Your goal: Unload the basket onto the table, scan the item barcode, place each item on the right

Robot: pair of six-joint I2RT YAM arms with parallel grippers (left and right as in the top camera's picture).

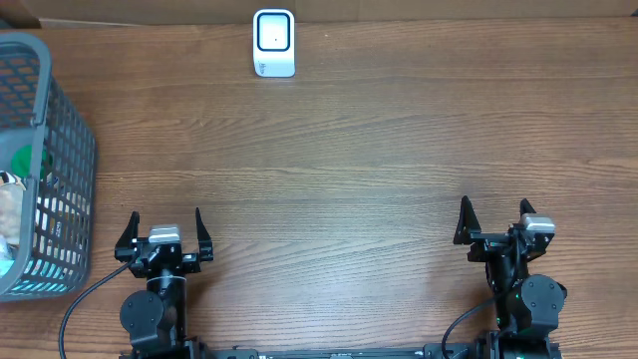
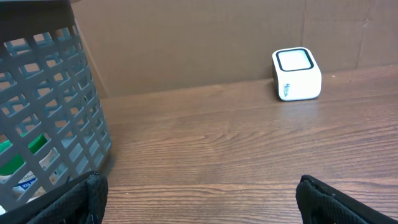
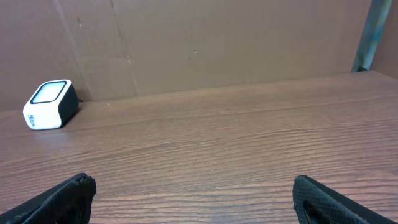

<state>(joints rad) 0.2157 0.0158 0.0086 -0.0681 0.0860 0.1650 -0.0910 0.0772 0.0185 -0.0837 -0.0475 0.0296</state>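
Your left gripper (image 1: 165, 214) and right gripper (image 1: 495, 202) are sitting wide open, holding nothing. The items (image 1: 15, 214) are lying in the grey basket (image 1: 70, 150) at the left, so you are wanting a straight descent that clears its rim.

Both arms sit folded back at the bottom of the overhead view, one at each side, with their wrists raised above the table and pointing forward. The left tool (image 1: 165, 215) has its two black fingers spread wide with nothing between them; in the left wrist view the fingers (image 2: 81, 199) show only as dark tips at the bottom corners. The right tool (image 1: 495, 205) is likewise spread wide and holds nothing, its fingers (image 3: 323, 199) sitting at the bottom corners of its own view. The right wrist seems turned slightly sideways, though the overhead angle makes that hard to judge.
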